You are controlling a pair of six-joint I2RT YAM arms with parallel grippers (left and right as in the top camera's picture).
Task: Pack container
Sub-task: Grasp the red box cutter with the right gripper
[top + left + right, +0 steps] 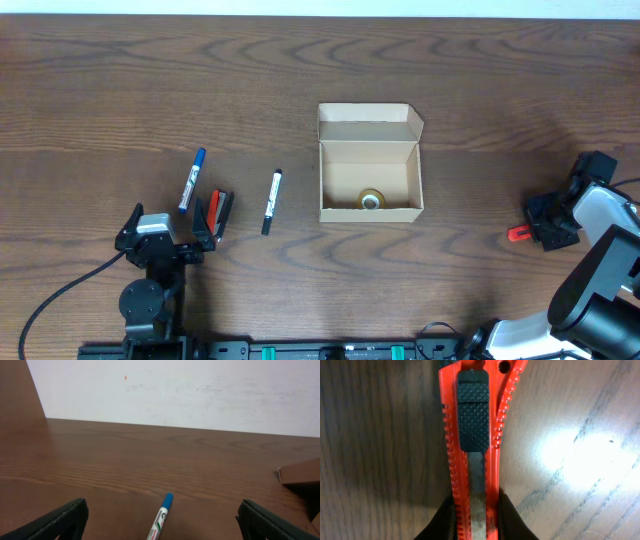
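The container (369, 150) is a tan cardboard box, open with its flap lid folded back, at the table's middle. A roll of clear tape (372, 200) lies inside it. A corner of the container shows in the left wrist view (300, 472). My left gripper (168, 230) is open and empty near the front left, with a blue-capped marker (191, 180) just ahead of it; the marker lies between the open fingers in the left wrist view (161, 517). My right gripper (545, 225) at the far right is shut on a red utility knife (474, 435), low at the table.
A black marker (272, 201) lies between the blue marker and the box. A red and black stapler lies beside the left gripper's right finger. The red knife's tip (517, 234) sticks out left of the right gripper.
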